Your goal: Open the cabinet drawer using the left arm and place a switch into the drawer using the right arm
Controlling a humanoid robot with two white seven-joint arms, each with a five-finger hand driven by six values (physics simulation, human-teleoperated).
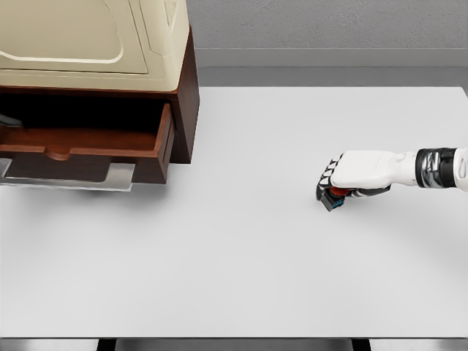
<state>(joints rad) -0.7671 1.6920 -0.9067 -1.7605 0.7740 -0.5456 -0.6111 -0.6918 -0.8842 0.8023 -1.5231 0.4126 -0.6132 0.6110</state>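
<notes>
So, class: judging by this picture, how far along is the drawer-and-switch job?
Done: the dark brown wooden drawer stands pulled out of the cabinet. In hand: the right hand grips the small black-and-red switch on the white table. Left: carrying it into the drawer.

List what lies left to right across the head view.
Open drawer of the cabinet → bare table → switch, gripped by the right hand.
</notes>
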